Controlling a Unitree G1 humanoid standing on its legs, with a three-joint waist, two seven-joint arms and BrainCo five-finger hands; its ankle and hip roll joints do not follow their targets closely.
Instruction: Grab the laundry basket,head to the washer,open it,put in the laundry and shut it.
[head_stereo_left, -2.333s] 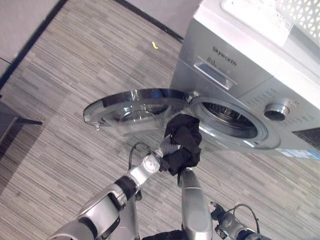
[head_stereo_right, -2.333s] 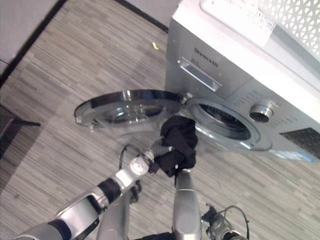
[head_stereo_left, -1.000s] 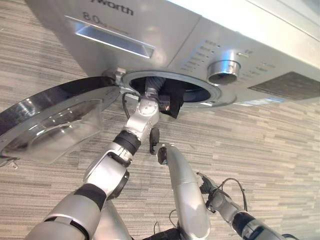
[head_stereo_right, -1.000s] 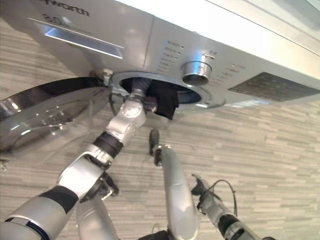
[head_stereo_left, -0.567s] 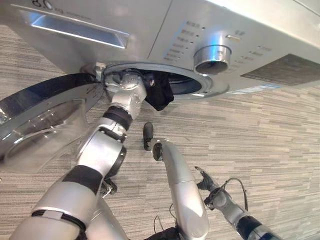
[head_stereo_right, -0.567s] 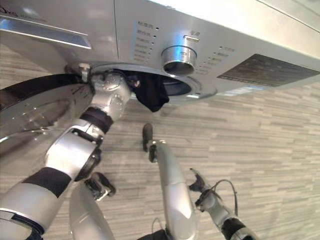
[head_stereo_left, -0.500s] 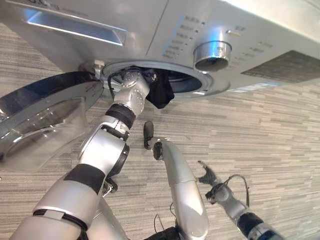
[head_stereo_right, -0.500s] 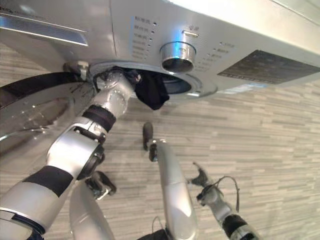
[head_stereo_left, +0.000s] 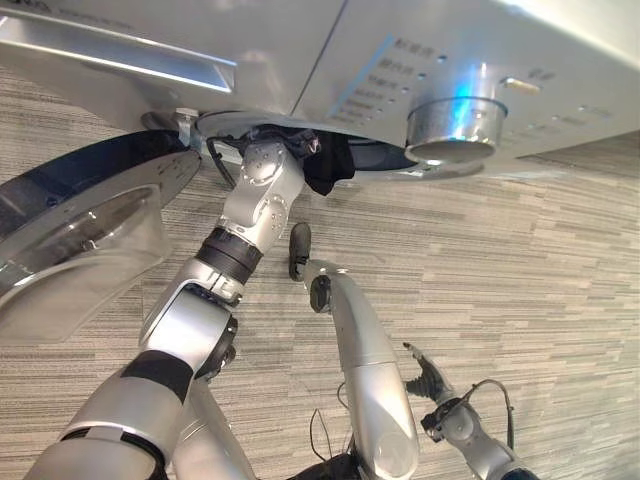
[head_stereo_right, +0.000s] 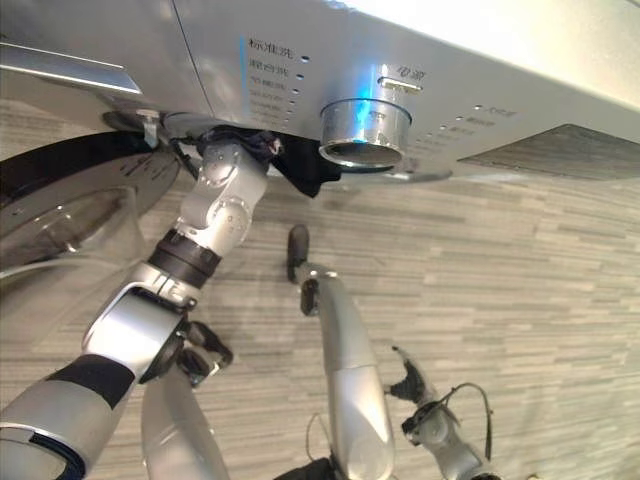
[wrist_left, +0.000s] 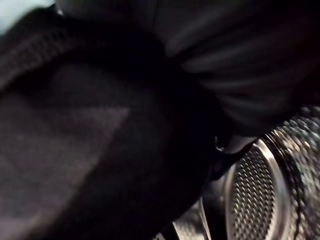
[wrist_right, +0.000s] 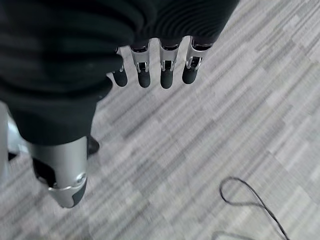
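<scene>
A silver front-loading washer (head_stereo_left: 300, 50) fills the top of the frame, seen from above and very close. Its round glass door (head_stereo_left: 80, 240) hangs wide open at the left of the frame, above a floor (head_stereo_left: 520, 270) of grey striped planks. A shiny control dial (head_stereo_left: 455, 122) juts from the washer's front panel at the upper right, with a long recessed drawer handle (head_stereo_left: 120, 62) at the upper left.

The robot's left arm rises from the lower left of the frame to the washer's opening at top centre. The left robot hand (head_stereo_left: 300, 143) is pushed into that opening; I cannot tell whether its fingers are curled or straight, as they are hidden inside. A piece of black laundry (head_stereo_left: 330, 168) bunches at the lip of the opening, just beside the wrist, a fold of it hanging over the edge. In the left wrist view, dark knitted cloth lies close against the camera, with the perforated metal drum (wrist_left: 260, 200) showing past it.

The right robot hand (head_stereo_left: 425, 380) hangs low at the lower right of the frame, well apart from the washer. In its own wrist view its fingers (wrist_right: 167, 70) are straight and hold nothing, with only floor beyond them.
</scene>
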